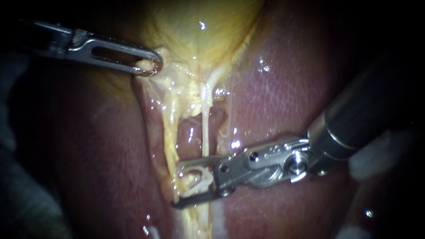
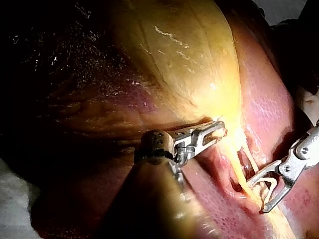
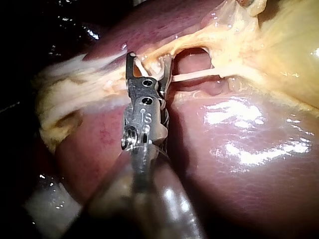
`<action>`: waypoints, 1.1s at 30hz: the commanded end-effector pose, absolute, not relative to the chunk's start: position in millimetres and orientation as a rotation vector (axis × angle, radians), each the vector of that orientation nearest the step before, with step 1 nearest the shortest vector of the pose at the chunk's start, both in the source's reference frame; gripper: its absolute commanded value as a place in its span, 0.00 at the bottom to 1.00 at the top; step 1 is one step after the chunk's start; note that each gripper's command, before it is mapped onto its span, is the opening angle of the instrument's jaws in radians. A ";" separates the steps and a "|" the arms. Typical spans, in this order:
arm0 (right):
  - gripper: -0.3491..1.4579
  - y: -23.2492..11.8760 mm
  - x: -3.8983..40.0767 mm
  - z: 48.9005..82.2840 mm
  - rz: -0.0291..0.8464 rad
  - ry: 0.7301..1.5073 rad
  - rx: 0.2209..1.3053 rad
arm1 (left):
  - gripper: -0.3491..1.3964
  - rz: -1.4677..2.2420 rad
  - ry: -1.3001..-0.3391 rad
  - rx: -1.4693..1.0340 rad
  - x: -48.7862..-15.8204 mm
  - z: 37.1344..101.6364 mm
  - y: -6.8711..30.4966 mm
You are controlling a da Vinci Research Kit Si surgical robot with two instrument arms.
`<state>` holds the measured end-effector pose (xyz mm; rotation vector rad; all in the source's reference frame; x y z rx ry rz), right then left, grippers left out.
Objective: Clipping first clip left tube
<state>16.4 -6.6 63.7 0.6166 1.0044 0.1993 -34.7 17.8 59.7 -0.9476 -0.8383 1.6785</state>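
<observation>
Plainly, the right instrument (image 1: 177, 186) gapes, holding an open white clip at the foot of the left tube (image 1: 169, 132), with its tips barely reaching past that tube. Closing now might catch the white right tube (image 1: 205, 126) alongside, or only part of the left one. Above, the left instrument (image 1: 152, 66) is clenched on the gallbladder (image 1: 199, 31) neck, stretching both tubes over the liver (image 1: 274, 115).

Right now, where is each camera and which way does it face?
Endoscope view: close above the tissue, facing gallbladder and liver; left instrument and right instrument enter from opposite sides.
Left wrist view: on the left arm, looking along its instrument toward the gallbladder.
Right wrist view: on the right arm, looking along its instrument at a tube.
Shared: all show the right instrument.
</observation>
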 end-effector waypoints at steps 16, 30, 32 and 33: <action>0.45 -4.3 13.8 61.2 0.213 1.012 0.634 | 0.00 1.679 -0.838 -0.948 -34.7 59.7 17.8; 0.45 -1.6 10.9 58.3 0.245 1.022 0.623 | 0.00 1.679 -0.839 -0.948 -34.6 59.6 17.8; 0.45 -1.4 10.7 58.0 0.251 1.025 0.620 | 0.00 1.679 -0.839 -0.948 -34.6 59.6 17.8; 0.45 -1.3 10.6 57.9 0.253 1.025 0.618 | 0.00 1.679 -0.839 -0.948 -34.6 59.6 17.9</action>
